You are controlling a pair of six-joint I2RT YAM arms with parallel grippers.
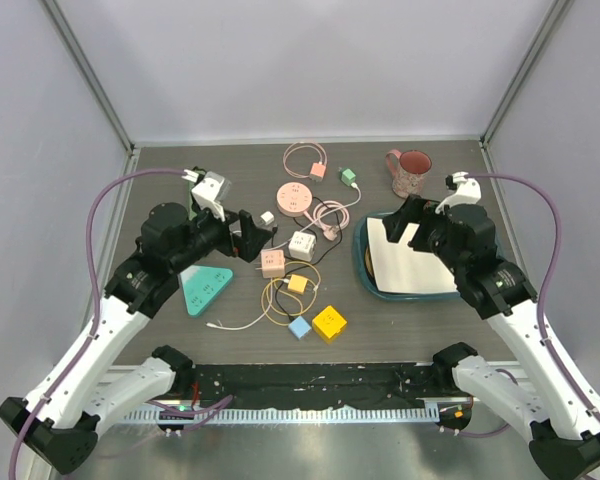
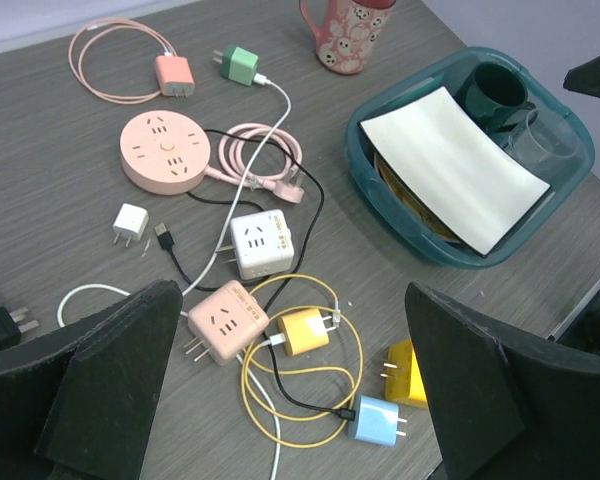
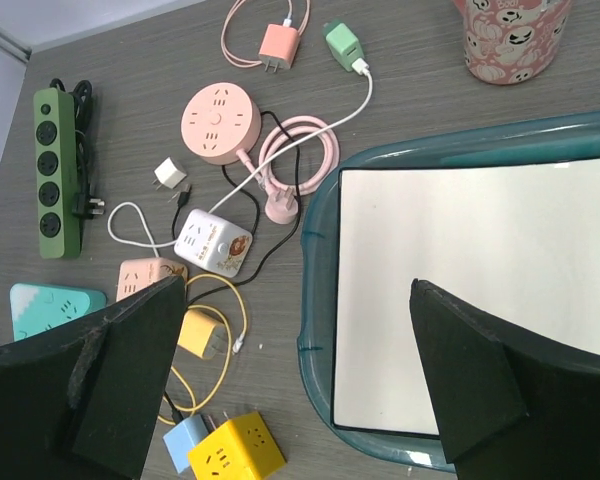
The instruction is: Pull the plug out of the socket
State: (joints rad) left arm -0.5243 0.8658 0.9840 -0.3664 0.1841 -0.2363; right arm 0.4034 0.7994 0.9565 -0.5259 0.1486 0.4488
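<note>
Several sockets and chargers lie mid-table. A white cube socket (image 2: 263, 243) has a black cable running by it. A pink cube socket (image 2: 225, 320) lies beside a yellow charger (image 2: 304, 331) with a yellow lead plugged in. A blue charger (image 2: 375, 420) with a black lead lies with its prongs bare next to a yellow cube socket (image 2: 408, 375). A round pink socket (image 2: 164, 152) sits farther back. My left gripper (image 2: 290, 330) is open and empty above the pink cube and yellow charger. My right gripper (image 3: 295, 300) is open and empty above the bin's left rim.
A teal bin (image 1: 365, 262) holding a white sheet stands at the right, with a patterned mug (image 1: 410, 172) behind it. A green power strip (image 3: 58, 170) and a teal triangular socket (image 1: 205, 288) lie at the left. Pink (image 1: 318, 170) and green (image 1: 349, 176) chargers lie at the back.
</note>
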